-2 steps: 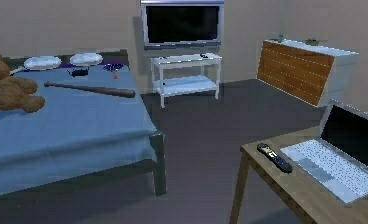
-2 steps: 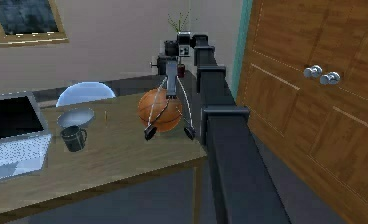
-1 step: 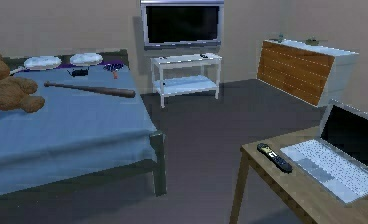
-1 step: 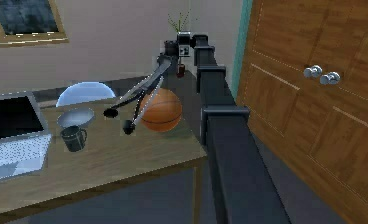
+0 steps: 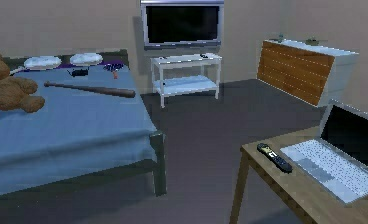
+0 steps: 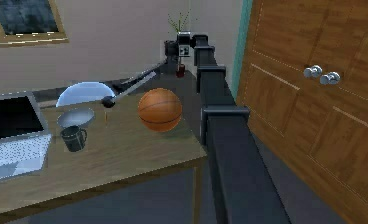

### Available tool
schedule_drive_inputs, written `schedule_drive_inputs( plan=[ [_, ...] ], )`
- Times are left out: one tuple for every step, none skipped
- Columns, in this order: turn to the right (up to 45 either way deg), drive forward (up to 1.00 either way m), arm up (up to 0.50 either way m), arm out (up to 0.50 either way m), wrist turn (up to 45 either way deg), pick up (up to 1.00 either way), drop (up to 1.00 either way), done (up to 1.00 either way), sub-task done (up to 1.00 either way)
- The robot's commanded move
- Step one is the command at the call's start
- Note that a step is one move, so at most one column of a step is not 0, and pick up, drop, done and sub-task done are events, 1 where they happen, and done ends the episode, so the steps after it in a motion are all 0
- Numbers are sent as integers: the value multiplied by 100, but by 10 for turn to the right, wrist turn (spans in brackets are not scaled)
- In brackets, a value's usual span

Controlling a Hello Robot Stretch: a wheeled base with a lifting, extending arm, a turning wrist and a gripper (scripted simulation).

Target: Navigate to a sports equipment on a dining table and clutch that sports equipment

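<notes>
Resting on the light-brown wooden table [image 6: 122,165], the round orange basketball [image 6: 159,109] sits near the table's right edge in the arm side view, just left of the dark square arm bar [image 6: 227,150]. We see the gripper [image 6: 178,52] at the bar's far end, well beyond the ball. A leafy green plant [image 6: 179,22] in a small reddish pot [image 6: 180,71] stands behind it, so we cannot tell whether it holds anything.

Left of the ball stands a dark grey mug with a handle [image 6: 74,136], below the pale blue dome shade of a desk lamp [image 6: 84,95]. We cannot make out what, if anything, is inside the mug. An open silver laptop with a black screen [image 6: 12,130] lies at the table's left end.

In the forward view, a black remote control [image 5: 275,157] lies beside the laptop. Across the dark floor, we see a white two-shelf stand [image 5: 187,78] under a black flat television [image 5: 182,22]; the small things on its top are too small to name. A wooden dresser with a white top [image 5: 302,68] stands to its right. On the blue-covered bed [image 5: 82,130] lie a brown teddy bear [image 5: 10,90] and a brown wooden baseball bat [image 5: 92,90].
</notes>
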Motion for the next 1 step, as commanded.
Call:
schedule_drive_inputs(
  plan=[
    [0,0,0,0,450,0,0,0,0]
  ],
)
